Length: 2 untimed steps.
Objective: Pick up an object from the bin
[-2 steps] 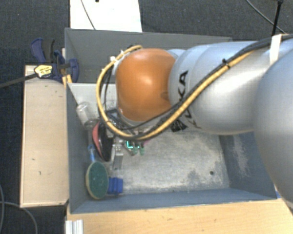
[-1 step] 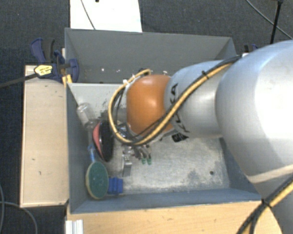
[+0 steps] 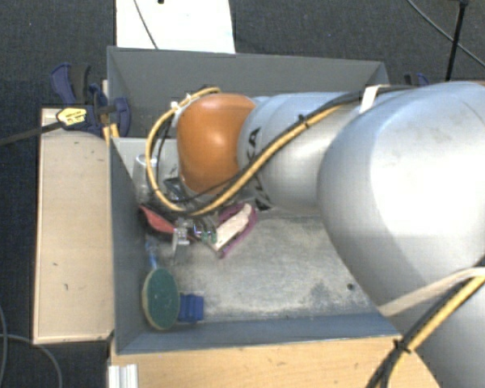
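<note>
**Gripper [image 3: 179, 234] low by left wall of bin [image 3: 250, 75]; open or closed: can't tell, hidden under wrist.**
Nearest things: red flat item [image 3: 153, 217] & pink-purple block [image 3: 235, 226], either side of gripper, close together. Prob. best to centre on one only, keep clear of the wall, get a firm hold, then lift straight up. Green disc [image 3: 160, 299] w/ blue piece [image 3: 191, 307] lies apart, near-left corner.

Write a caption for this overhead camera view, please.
Robot arm reaches into the grey bin, over a red thing at left, near a green disc.
</note>
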Available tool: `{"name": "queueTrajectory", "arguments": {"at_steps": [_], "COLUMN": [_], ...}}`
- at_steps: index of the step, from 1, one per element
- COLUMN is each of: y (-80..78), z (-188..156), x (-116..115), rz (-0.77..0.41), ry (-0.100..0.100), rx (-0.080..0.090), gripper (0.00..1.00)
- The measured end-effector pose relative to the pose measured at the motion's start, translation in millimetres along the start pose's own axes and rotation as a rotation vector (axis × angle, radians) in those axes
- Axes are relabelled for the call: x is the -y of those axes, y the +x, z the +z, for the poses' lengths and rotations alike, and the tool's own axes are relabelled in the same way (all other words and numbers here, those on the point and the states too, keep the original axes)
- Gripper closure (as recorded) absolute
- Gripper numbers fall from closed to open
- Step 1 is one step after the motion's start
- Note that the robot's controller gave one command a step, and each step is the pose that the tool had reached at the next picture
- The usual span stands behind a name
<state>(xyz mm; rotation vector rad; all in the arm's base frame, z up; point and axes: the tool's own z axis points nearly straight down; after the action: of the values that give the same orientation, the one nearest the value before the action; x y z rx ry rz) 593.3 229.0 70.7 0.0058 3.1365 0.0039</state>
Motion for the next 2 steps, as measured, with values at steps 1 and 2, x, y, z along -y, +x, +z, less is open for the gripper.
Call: {"name": "queueTrajectory", "arguments": {"at_steps": [1,2], "y": [0.7,14.7], "z": [0,-73], "x": [2,3], "rz": [0.007,0.003], "ry": [0.002,-0.001], "rx": [-0.002,0.001], "gripper": [1.0,1.0]}}
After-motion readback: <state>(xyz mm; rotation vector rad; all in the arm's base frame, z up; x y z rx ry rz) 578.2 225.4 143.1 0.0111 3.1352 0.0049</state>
